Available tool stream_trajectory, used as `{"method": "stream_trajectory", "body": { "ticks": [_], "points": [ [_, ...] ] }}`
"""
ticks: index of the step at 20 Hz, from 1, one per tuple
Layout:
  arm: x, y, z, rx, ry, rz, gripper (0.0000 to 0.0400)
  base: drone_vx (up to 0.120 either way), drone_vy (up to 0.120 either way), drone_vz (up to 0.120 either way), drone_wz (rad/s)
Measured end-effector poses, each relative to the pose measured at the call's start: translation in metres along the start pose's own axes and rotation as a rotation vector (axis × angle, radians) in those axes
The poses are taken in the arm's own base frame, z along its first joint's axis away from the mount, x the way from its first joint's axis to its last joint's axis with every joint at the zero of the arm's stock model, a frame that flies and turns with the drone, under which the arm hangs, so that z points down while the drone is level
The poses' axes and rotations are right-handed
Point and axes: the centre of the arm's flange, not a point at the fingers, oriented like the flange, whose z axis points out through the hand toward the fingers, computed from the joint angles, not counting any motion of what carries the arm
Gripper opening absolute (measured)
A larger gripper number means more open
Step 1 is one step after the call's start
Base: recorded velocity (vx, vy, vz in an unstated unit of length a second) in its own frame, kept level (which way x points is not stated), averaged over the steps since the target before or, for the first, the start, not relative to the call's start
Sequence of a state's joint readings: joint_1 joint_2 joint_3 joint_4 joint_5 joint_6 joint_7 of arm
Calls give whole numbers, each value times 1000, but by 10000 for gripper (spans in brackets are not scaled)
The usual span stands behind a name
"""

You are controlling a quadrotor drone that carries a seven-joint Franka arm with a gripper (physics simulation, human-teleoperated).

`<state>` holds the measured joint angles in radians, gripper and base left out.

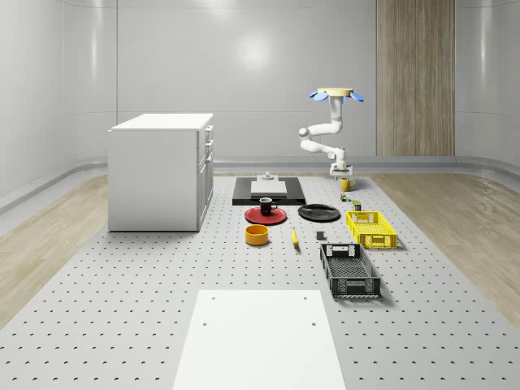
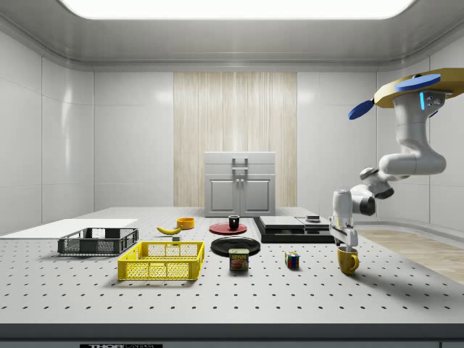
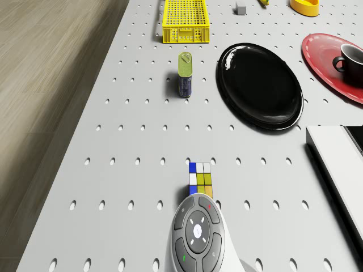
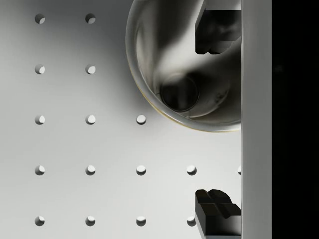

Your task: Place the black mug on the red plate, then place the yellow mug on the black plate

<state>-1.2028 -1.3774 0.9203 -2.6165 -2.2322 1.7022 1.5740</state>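
Above the perforated worktop (image 1: 122,292) the drone (image 2: 409,90) hovers; its hand (image 2: 346,243), fingers spread, straddles the glossy round yellow mug's (image 2: 348,262) rim; black mug (image 1: 266,205) sits on red plate (image 1: 251,216).

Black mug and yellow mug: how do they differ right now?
The black mug already sits on the red plate; the yellow mug stands on the bare table, away from the black plate. The gripper is at the yellow mug's rim, under the hovering drone; nothing touches the black mug. Both are upright.
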Motion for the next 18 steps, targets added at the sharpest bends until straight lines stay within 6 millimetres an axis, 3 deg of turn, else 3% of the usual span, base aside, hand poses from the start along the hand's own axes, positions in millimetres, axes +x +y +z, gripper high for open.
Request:
{"method": "stream_trajectory", "body": {
  "ticks": [6, 9, 11, 14, 18],
  "points": [
    [3, -3, 5, 0, 0, 0, 400, 0, 0, 0, 0],
    [4, -4, 5, 0, 0, 0, 259, 0, 0, 0, 0],
    [4, -4, 6, 0, 0, 0, 200, 0, 0, 0, 0],
    [4, -4, 6, 0, 0, 0, 153, 0, 0, 0, 0],
    [4, -4, 6, 0, 0, 0, 126, 0, 0, 0, 0]
  ]
}}
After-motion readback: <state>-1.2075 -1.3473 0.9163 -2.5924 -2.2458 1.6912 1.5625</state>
